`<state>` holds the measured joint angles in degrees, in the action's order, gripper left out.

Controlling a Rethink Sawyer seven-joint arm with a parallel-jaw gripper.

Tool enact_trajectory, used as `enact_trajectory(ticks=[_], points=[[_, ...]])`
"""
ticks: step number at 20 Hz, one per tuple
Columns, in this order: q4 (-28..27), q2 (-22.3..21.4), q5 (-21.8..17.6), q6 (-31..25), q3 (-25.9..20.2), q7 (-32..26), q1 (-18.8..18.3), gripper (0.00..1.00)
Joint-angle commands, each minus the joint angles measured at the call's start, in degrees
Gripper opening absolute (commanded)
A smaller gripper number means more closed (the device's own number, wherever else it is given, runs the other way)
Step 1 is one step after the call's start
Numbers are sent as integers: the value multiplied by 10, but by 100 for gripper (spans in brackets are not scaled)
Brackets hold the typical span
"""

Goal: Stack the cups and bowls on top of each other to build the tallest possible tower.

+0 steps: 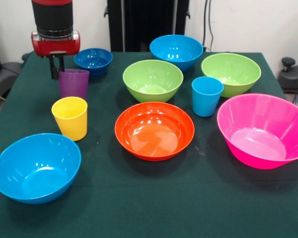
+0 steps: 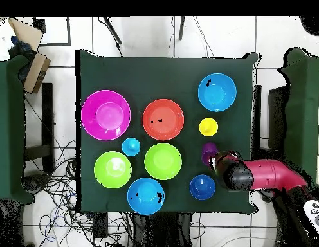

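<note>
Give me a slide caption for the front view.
Pincer gripping the purple cup, bowls and cups spread unstacked on the green table.

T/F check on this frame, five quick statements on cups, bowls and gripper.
1. Nothing is stacked yet. True: every cup and bowl sits alone on the table.
2. The gripper is at the purple cup. True: it grips the cup's rim.
3. The yellow cup sits inside the orange bowl. False: it stands on the cloth beside it.
4. The pink bowl is upside down. False: it is open side up.
5. The light blue cup lies on its side. False: it stands upright.
</note>
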<state>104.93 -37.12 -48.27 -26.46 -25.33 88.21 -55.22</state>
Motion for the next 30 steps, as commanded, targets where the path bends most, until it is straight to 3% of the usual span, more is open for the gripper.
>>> enact_trajectory(ticks=[1,18,30], points=[[7,4,9,-25,4,13,35,0],[-6,19,17,-28,8,21,49,0],[-5,38,23,-18,-1,9,34,0]])
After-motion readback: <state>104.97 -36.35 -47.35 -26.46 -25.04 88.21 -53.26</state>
